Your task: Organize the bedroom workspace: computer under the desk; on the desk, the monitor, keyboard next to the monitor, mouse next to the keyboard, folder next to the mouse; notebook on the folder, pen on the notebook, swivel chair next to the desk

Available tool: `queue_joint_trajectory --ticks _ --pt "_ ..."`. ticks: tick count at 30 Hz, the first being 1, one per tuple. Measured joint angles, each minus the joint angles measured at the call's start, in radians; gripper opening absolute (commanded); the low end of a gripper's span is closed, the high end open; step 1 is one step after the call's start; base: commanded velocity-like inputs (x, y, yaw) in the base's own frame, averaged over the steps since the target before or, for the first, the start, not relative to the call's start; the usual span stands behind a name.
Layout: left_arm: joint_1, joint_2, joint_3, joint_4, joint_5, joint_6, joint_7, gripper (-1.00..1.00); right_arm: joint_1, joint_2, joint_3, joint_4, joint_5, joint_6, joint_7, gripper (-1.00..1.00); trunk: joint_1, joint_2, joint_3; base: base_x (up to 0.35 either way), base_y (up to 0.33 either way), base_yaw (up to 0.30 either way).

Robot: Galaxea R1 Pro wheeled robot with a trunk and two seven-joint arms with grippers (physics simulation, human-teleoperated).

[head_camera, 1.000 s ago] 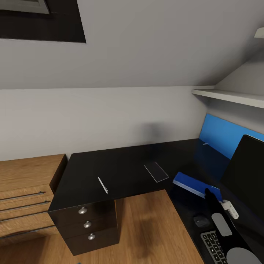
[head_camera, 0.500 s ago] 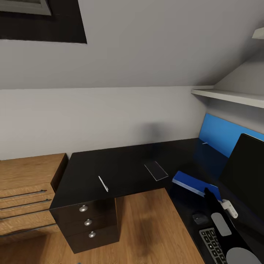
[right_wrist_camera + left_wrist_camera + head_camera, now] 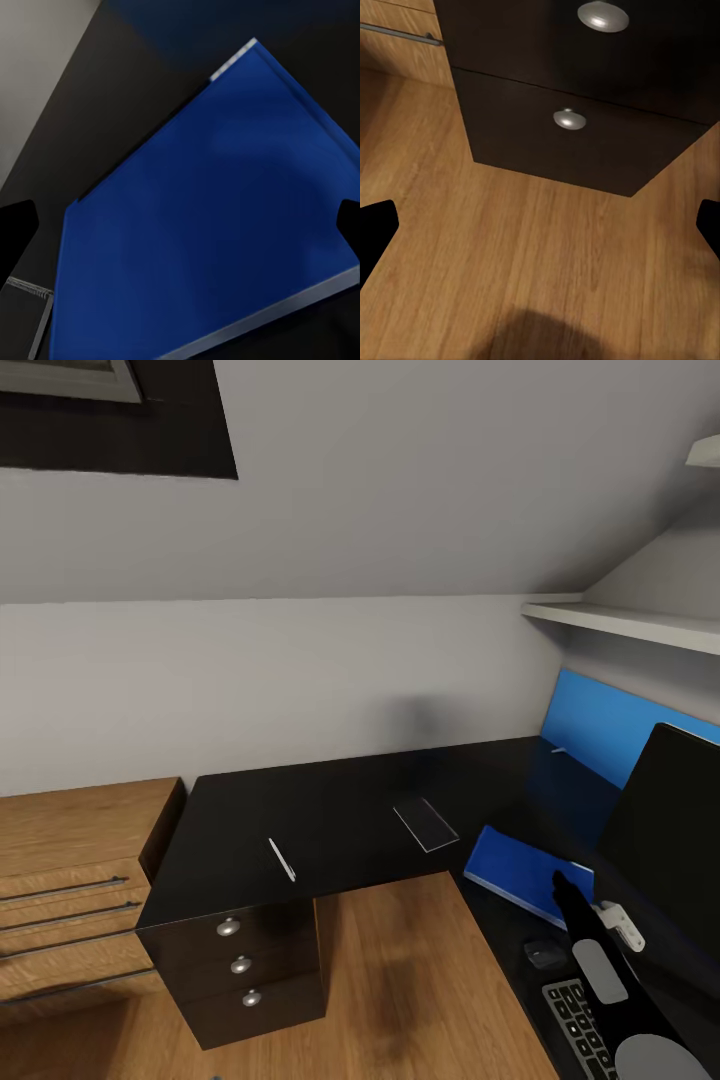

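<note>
Head view: black L-shaped desk (image 3: 340, 815) stands against the pale grey sloped wall (image 3: 380, 530); its drawer unit (image 3: 245, 970) with round silver knobs sits at the left end, beside a light wooden dresser (image 3: 70, 880) with bar handles.

Pen (image 3: 281, 859) lies flat on the desk's left wing, above the drawer unit. Notebook (image 3: 427, 825) lies flat farther right on the same wing, well apart from the pen.

Folder (image 3: 520, 875), bright blue, lies flat on the desk's right wing, near the inner corner. Monitor (image 3: 670, 840) stands just right of it, black front facing the robot. Mouse (image 3: 545, 955) sits on the desk nearer the robot than the folder; keyboard (image 3: 585, 1030) lies just beyond the mouse toward the frame's lower edge, partly hidden by the right arm. A blue panel (image 3: 600, 725) lines the wall behind the monitor; a white shelf (image 3: 625, 622) runs above.

Right gripper (image 3: 570, 888): over the folder's near edge. Right wrist view: folder (image 3: 217, 232) lies flat directly below, the two fingertips (image 3: 16, 225) spread wide at the frame's edges, nothing between them. Jaws open. Notebook corner (image 3: 30, 315) visible beside the folder.

Left gripper (image 3: 540, 232): left wrist view shows both fingertips far apart over the wood plank floor (image 3: 510, 255), facing the drawer unit (image 3: 577, 127). Jaws open, empty.
</note>
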Motion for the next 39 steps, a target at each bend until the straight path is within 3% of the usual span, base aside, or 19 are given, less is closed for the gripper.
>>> queue_joint_trajectory --ticks 5,7,12,20,24,27,28,30,31,33,35,39 --pt "0.000 0.000 0.000 0.000 0.000 0.000 0.001 1.00 0.000 0.001 0.004 -0.002 0.000 -0.001 0.003 1.00 0.000 0.000 0.000 0.000 0.000 0.000" --pt "0.000 0.001 0.000 0.000 0.000 0.000 0.001 1.00 0.000 0.002 0.021 -0.009 0.002 -0.003 0.011 1.00 0.000 0.000 0.000 0.000 0.000 0.000" --pt "0.000 0.000 0.000 0.000 0.001 0.000 0.001 1.00 0.000 0.006 0.118 -0.083 0.005 -0.009 0.025 1.00 0.000 0.000 0.000 0.000 0.000 0.000" --pt "0.000 0.001 0.000 0.000 0.002 0.001 0.001 1.00 0.000 0.013 0.153 -0.114 0.007 -0.011 0.046 1.00 0.000 0.000 0.000 0.000 0.000 0.000" --pt "0.000 0.001 0.000 0.000 0.002 0.001 0.001 1.00 0.000 0.015 0.197 -0.117 0.024 -0.011 0.072 1.00 0.000 0.000 0.000 0.000 0.000 0.000" --pt "0.000 0.001 0.000 0.000 0.002 0.001 0.001 1.00 0.000 0.015 0.269 -0.119 0.049 -0.011 0.085 1.00 0.000 0.000 0.000 0.000 0.000 0.000" --pt "0.000 0.001 0.000 0.000 0.002 0.001 0.001 1.00 0.000 0.015 0.317 -0.120 0.067 -0.010 0.091 1.00 0.000 0.000 0.000 0.000 0.000 0.000" --pt "0.000 0.001 0.000 0.000 0.002 0.001 0.001 1.00 0.000 0.015 0.372 -0.120 0.089 -0.010 0.096 1.00 0.000 0.000 0.000 0.000 0.000 0.000" --pt "0.000 0.001 0.000 0.000 0.002 0.002 0.001 1.00 0.000 0.015 0.426 -0.123 0.114 -0.008 0.104 1.00 0.000 0.000 0.000 0.000 0.000 0.000" --pt "0.000 0.001 0.000 0.000 0.002 0.002 0.001 1.00 0.000 0.015 0.484 -0.129 0.140 -0.008 0.105 1.00 0.000 0.000 0.000 0.000 0.000 0.000" --pt "0.000 0.000 0.000 0.000 0.002 0.002 0.001 1.00 0.001 0.015 0.573 -0.140 0.178 -0.005 0.106 1.00 0.000 0.000 0.000 0.000 0.000 0.000" --pt "0.000 0.001 0.000 0.000 0.002 0.002 0.002 1.00 0.001 0.016 0.629 -0.143 0.199 -0.002 0.105 1.00 0.000 0.000 0.000 0.000 0.000 0.000"
